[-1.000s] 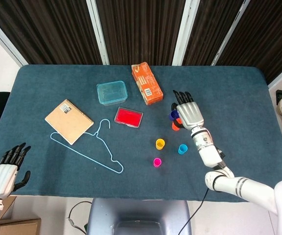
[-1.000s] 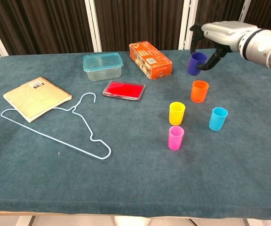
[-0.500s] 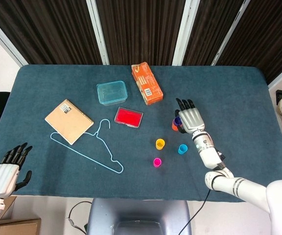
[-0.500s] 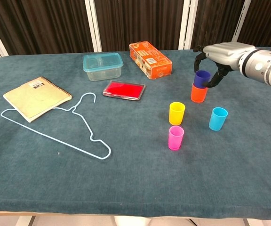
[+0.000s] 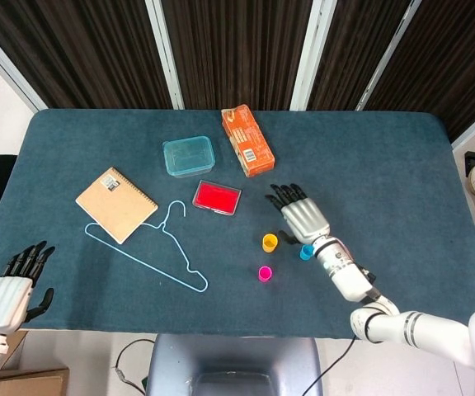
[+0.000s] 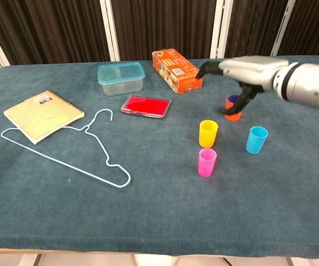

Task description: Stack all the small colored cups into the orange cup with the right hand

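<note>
The right hand is hovering above the bench with fingers spread, holding nothing. Behind it the orange cup is standing with the blue cup nested inside. The yellow cup, pink cup and cyan cup are standing apart nearby. The left hand is hovering above the bench's near left corner, fingers spread.

Notebook left of hanger

matt cloth table; glossy plastic cups
</note>
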